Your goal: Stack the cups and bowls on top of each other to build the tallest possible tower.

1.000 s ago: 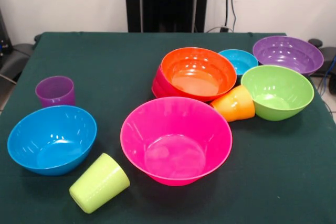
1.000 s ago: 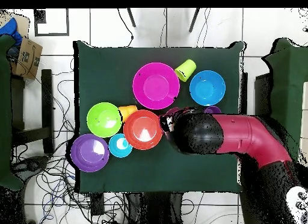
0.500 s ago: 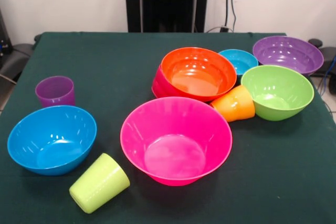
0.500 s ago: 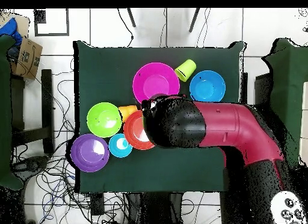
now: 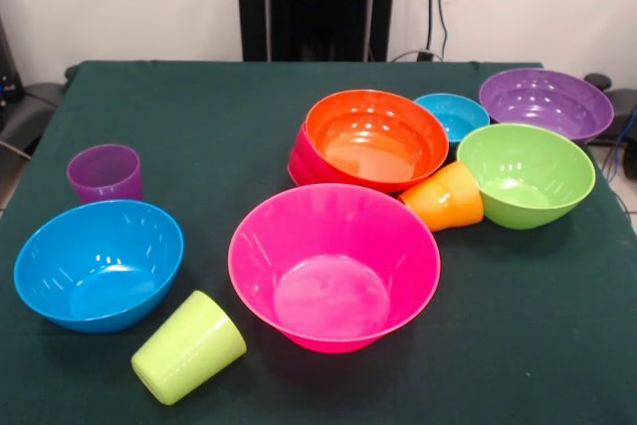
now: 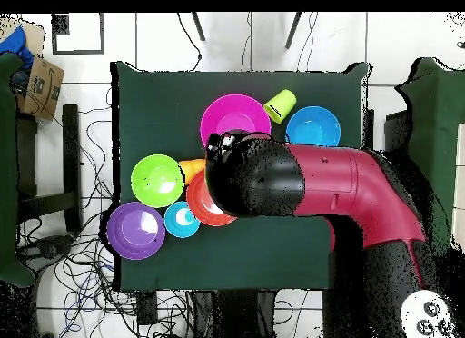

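Wide glossy bowls point(image 5: 334, 264) ring ridged orange cup point(image 5: 445, 197); jaws' state hidden under arm point(image 6: 309, 180).

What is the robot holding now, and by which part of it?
It cannot be told. From above, the arm covers its own gripper, over the orange bowl and pink bowl. The front view shows no gripper, and all cups and bowls rest on the table.

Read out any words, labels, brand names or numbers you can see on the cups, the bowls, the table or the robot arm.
No readable text in either view.
The bowls, such as the pink bowl and orange bowl, are plain glossy plastic with no markings.
The lime green cup, orange cup and purple cup carry no labels.
The red and black arm shows no legible lettering.
The cardboard box beside the table shows nothing legible.
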### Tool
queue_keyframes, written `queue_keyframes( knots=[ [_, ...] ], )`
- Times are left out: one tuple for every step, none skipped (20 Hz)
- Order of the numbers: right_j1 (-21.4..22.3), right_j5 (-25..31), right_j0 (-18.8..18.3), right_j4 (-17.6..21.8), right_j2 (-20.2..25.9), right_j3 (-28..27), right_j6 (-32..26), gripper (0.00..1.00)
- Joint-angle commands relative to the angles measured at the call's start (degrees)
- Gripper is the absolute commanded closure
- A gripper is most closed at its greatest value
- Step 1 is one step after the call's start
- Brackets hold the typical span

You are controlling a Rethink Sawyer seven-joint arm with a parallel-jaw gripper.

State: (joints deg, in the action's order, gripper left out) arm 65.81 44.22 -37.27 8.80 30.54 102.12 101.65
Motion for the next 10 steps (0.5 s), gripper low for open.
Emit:
queue_keyframes(
  knots=[
    [-2.73, 6.02, 1.87, 2.13, -2.71, -1.27, 3.4, 0.0],
    [-3.1, 7.5, 2.24, 2.76, -2.49, -2.23, 2.98, 0.0],
    [-3.41, 8.37, 2.4, 3.06, -2.07, -2.65, 2.03, 0.0],
    [-3.64, 8.77, 2.93, 3.28, -2.04, -3.09, 2.16, 0.0],
    [-3.93, 9.46, 3.37, 3.69, -2.0, -3.84, 1.99, 0.0],
    [-3.62, 9.99, 3.8, 4.11, -2.15, -3.83, 1.9, 0.0],
    [-3.76, 11.35, 4.16, 4.67, -1.99, -4.68, 1.2, 0.0],
    [-4.08, 12.43, 4.35, 4.95, -1.6, -5.47, 0.13, 0.0],
    [-3.96, 12.95, 4.21, 5.06, -1.16, -5.56, -1.36, 0.0],
    [-4.19, 13.24, 4.25, 5.32, -0.79, -5.74, -2.42, 0.0]
  ],
)
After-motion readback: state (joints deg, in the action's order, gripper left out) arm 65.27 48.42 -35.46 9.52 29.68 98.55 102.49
